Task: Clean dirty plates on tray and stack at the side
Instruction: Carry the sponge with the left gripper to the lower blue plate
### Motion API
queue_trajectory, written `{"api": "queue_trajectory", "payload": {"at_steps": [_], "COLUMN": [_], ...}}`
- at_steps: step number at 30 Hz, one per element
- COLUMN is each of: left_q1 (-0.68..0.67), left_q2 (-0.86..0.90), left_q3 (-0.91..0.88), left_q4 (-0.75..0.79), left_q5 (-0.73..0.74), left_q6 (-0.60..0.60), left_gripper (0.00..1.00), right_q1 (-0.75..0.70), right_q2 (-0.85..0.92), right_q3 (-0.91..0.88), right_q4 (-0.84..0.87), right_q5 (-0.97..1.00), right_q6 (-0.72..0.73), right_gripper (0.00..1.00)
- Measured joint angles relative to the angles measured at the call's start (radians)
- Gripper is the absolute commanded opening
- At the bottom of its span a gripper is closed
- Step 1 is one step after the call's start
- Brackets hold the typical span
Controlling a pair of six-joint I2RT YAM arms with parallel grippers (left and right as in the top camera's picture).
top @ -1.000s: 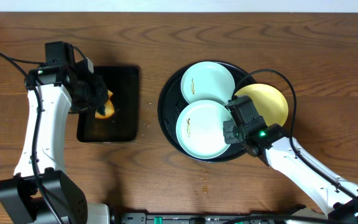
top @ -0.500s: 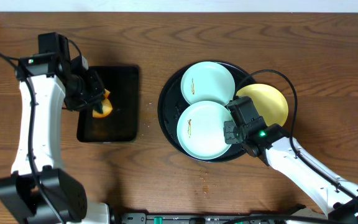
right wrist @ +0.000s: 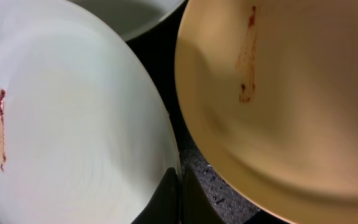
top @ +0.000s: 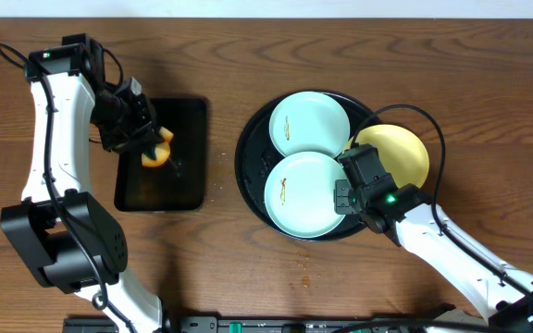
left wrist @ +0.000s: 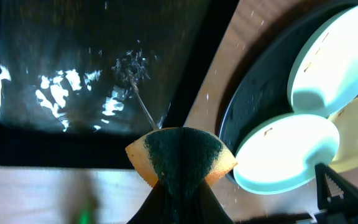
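Observation:
The round black tray [top: 248,148] holds two pale blue plates, a far one [top: 311,122] and a near one [top: 305,194], each with a brown smear. A pale yellow plate [top: 398,153] with a brown smear [right wrist: 247,56] leans on the tray's right rim. My right gripper [top: 342,196] is shut on the right rim of the near blue plate [right wrist: 73,137]. My left gripper [top: 144,146] is shut on an orange sponge with a dark green pad [left wrist: 180,158] and holds it above the rectangular black tray [top: 188,120].
The rectangular black tray [left wrist: 73,74] looks wet, with drops on the wood beside it. Bare wooden table [top: 220,268] lies in front and to the right of the round tray. The right arm's cable [top: 428,125] arcs over the yellow plate.
My left arm has swung back and up, and the sponge has shifted a little toward the far side of the rectangular tray. The right gripper and the plates have barely moved.

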Motion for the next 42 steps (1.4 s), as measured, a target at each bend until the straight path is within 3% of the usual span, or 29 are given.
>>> {"api": "queue_trajectory", "payload": {"at_steps": [6, 14, 22, 24, 31, 42], "left_q1": [-0.05, -0.243, -0.255, -0.255, -0.28, -0.361], "left_q2": [0.0, 0.0, 0.0, 0.0, 0.0, 0.0], "left_q3": [0.003, 0.005, 0.005, 0.005, 0.001, -0.022], "left_q4": [0.08, 0.132, 0.139, 0.135, 0.112, 0.131], "left_q5": [-0.097, -0.243, -0.372, -0.346, -0.033, 0.011], "left_q6": [0.003, 0.013, 0.021, 0.028, 0.175, 0.217], "left_gripper": [0.07, 0.07, 0.08, 0.07, 0.08, 0.07], "right_q1": [0.0, 0.0, 0.0, 0.0, 0.0, -0.056], "right_q2": [0.0, 0.055, 0.061, 0.061, 0.061, 0.062], "right_q3": [-0.018, -0.04, -0.04, -0.04, -0.04, -0.041], "right_q4": [0.001, 0.009, 0.017, 0.018, 0.001, 0.01], "right_q5": [-0.045, -0.071, -0.078, -0.082, -0.145, -0.225], "right_q6": [0.056, 0.081, 0.088, 0.088, 0.108, 0.135], "right_gripper": [0.01, 0.01, 0.01, 0.01, 0.01, 0.01]}}
